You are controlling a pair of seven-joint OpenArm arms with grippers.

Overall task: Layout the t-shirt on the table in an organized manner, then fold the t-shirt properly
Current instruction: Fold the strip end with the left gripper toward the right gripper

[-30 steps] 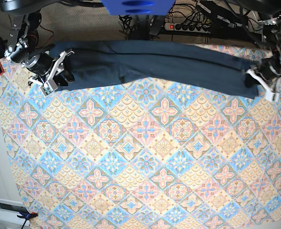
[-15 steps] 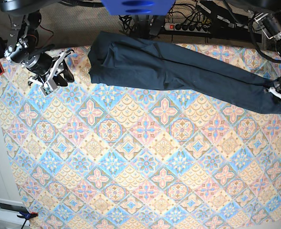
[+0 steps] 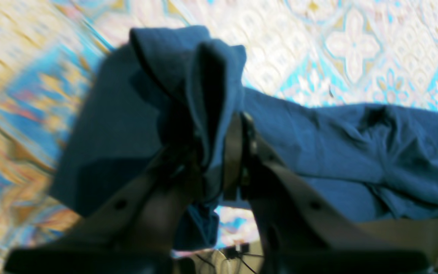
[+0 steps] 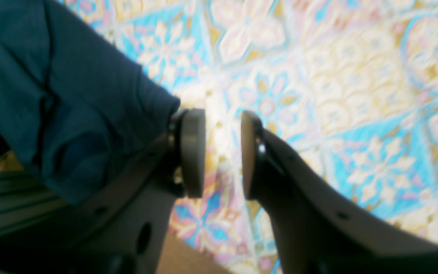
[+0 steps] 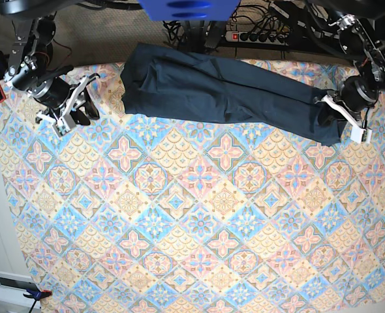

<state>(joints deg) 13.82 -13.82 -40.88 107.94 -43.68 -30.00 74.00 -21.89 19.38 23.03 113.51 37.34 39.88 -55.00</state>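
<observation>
Hovering at the base view's left edge, the right gripper [image 5: 75,107] stands with its grey round pads [image 4: 193,152] apart and nothing between them, only the patterned cloth showing in the gap; the dark navy soft-cloth t-shirt [image 5: 218,91] lies bunched into a long band along the far edge of the table [image 5: 192,222], which is covered in pink, light blue and cream diamond tiles with floral medallions; one end sits just beside the right gripper; at the other end, the left gripper [image 5: 341,117] is pressed together on a fold of the navy cloth; no readable writing or label shows.
</observation>
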